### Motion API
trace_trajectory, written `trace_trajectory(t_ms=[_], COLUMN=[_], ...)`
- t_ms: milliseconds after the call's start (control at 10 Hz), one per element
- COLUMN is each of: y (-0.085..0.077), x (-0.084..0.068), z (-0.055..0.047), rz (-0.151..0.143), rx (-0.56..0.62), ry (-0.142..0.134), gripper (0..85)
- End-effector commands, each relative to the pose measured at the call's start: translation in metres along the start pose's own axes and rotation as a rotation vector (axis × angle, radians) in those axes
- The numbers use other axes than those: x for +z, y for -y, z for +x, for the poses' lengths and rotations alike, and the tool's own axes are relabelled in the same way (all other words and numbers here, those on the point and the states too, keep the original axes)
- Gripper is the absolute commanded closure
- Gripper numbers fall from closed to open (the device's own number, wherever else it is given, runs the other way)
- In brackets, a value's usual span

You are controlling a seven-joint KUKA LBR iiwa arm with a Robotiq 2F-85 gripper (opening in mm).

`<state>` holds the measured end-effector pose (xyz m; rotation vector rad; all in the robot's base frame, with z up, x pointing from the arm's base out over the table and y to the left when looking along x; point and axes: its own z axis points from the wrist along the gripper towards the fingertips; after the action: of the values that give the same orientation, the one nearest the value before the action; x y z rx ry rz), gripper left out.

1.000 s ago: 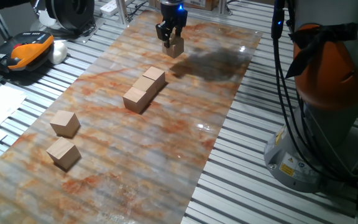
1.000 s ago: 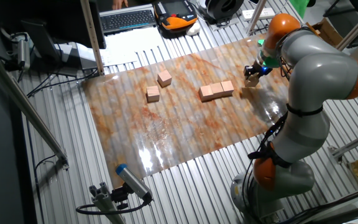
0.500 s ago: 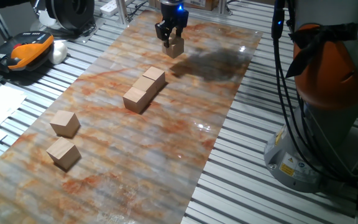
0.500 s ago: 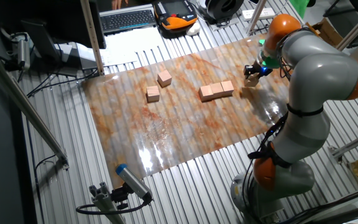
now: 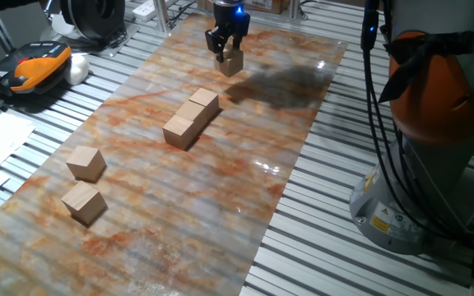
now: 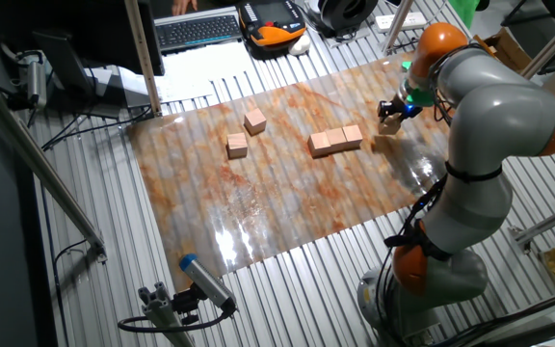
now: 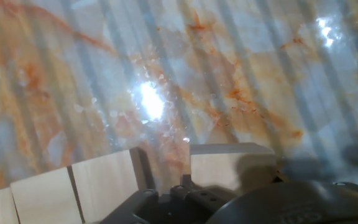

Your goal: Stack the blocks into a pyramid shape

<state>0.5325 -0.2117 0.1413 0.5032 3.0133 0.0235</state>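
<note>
Tan block (image 5: 233,62) clamped in the jaws (apparently lifted) beyond the row of three blocks (image 5: 191,119).

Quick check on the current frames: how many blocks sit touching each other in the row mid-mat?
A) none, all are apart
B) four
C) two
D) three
D: three blocks lie side by side and touching at mid-mat, two more blocks sit apart nearer the front edge, and the gripper holds another block at the far end.
</note>
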Motion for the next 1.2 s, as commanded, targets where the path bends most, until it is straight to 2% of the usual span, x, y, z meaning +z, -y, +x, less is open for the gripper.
trace_trajectory(t_ms=[0, 100, 600, 700, 800, 1000, 1100], y=[-0.001, -0.004, -0.022, -0.024, -0.025, -0.028, -0.029], x=[0.000, -0.001, 0.005, 0.006, 0.006, 0.004, 0.003], z=[0.001, 0.002, 0.004, 0.004, 0.004, 0.003, 0.002], rz=[-0.007, -0.018, -0.026, -0.051, -0.059, -0.050, -0.048], rx=[0.008, 0.011, 0.003, -0.025, -0.061, -0.109, -0.116], ry=[-0.002, -0.007, -0.005, -0.007, 0.001, 0.006, -0.001], gripper=[85.0, 85.0, 85.0, 85.0, 85.0, 85.0, 85.0])
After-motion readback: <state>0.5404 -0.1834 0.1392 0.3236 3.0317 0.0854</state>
